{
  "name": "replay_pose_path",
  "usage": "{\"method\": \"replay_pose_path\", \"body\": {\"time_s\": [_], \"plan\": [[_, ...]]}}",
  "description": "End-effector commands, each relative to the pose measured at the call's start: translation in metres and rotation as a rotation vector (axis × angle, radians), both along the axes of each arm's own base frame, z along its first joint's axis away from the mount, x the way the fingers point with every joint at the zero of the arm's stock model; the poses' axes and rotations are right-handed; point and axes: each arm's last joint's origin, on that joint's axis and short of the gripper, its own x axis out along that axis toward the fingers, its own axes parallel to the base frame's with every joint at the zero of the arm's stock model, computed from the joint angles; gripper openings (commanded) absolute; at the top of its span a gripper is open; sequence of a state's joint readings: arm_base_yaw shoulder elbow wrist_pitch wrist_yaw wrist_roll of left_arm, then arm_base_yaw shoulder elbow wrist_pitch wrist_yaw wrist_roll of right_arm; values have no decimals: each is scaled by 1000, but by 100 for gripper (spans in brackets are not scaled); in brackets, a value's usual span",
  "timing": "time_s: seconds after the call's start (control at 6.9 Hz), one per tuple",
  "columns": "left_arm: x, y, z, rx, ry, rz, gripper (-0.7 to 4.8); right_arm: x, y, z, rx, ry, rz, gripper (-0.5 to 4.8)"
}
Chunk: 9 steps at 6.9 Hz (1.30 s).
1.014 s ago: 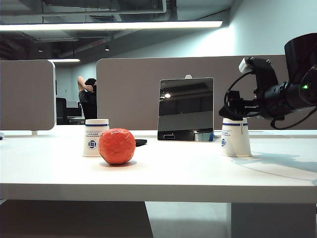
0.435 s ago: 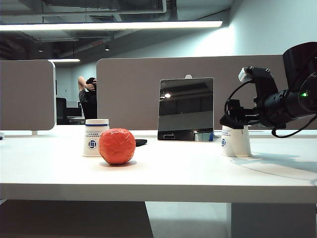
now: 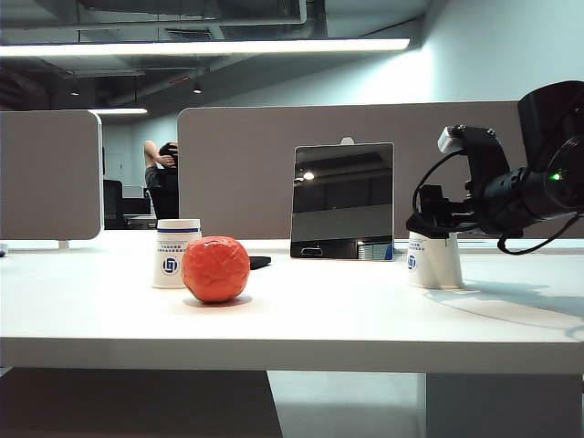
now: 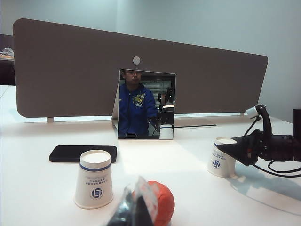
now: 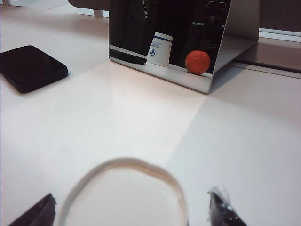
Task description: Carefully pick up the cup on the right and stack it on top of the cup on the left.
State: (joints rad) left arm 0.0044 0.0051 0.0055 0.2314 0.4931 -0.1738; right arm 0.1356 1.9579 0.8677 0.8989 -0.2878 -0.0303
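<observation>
Our right gripper (image 3: 434, 222) stands over the upturned right cup (image 3: 435, 261), its fingers (image 5: 225, 209) spread wide, one on each side of the cup's base ring (image 5: 123, 188) with bare table (image 3: 347, 315) showing in the gaps; nothing is grasped. The arm reaches in nearly level from the table's right side. Beyond the pincer leans a mirror (image 5: 178, 35), well clear. Far to its left sit the left cup (image 3: 176, 253), an orange ball (image 3: 215, 269) just beside it, and a black phone (image 5: 29, 67); open tabletop lies between. Our left gripper (image 4: 136, 207) hangs back near the ball; it is shut and empty.
</observation>
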Motion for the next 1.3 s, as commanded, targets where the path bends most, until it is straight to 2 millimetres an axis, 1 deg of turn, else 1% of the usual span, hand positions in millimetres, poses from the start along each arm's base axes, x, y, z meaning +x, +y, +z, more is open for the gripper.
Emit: {"method": "replay_pose_path", "body": {"time_s": [0.14,0.43,0.72,1.01,1.16,1.3], "plan": [[0,0,2,0,-13,3,-5,6,-1,2,-4,-4,-44,386],[0,0,2,-1,-13,3,-5,6,-1,2,-4,-4,-44,385],[0,0,2,-3,-14,2,-5,6,-1,2,-4,-4,-43,331],[0,0,2,-3,-14,2,-5,6,-1,2,-3,-4,-39,322],[0,0,2,-3,-14,2,-5,6,0,2,-3,-4,-39,281],[0,0,2,-3,-14,2,-5,6,0,2,-3,-4,-38,281]]}}
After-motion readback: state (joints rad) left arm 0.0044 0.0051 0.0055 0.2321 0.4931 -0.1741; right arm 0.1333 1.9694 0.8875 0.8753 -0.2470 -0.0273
